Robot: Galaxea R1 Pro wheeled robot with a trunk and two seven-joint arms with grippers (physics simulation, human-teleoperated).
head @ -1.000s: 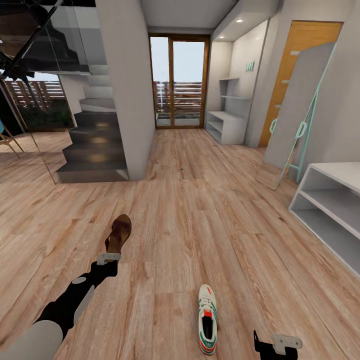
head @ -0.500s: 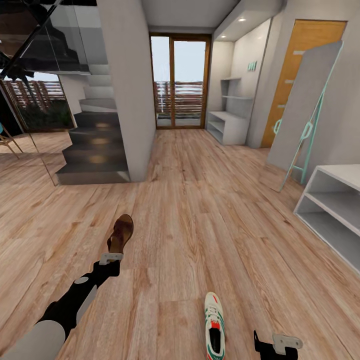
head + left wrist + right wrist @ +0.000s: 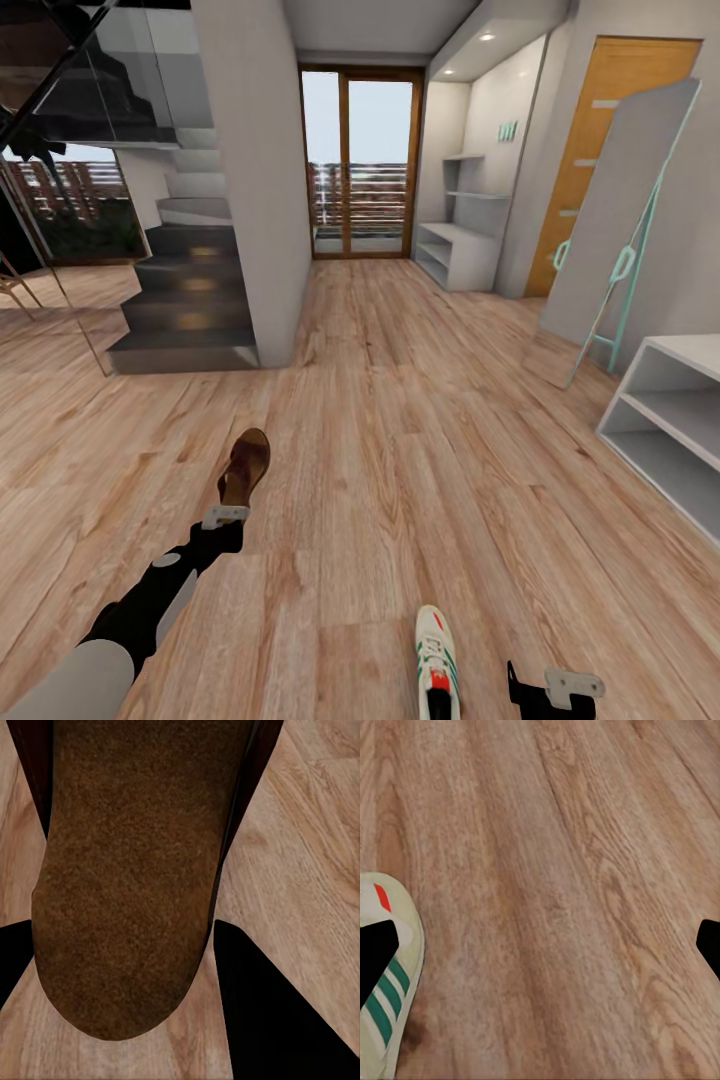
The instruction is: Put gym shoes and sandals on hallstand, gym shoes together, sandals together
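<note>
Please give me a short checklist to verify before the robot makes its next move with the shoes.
1. Left end effector shut on brown leather sandal: ok, sole sits between the fingers.
2. Right end effector free: ok, open, nothing between the fingers.
3. White sneaker with green stripes on wood plank floor: not ok.
4. Pale grey shoe rack has free shelves: ok.
5. Second sandal and sneaker located: cannot tell.

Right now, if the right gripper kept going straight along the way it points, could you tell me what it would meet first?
Probably bare corridor floor: the right gripper stands open over planks, with the gym shoe off beside one finger.
</note>
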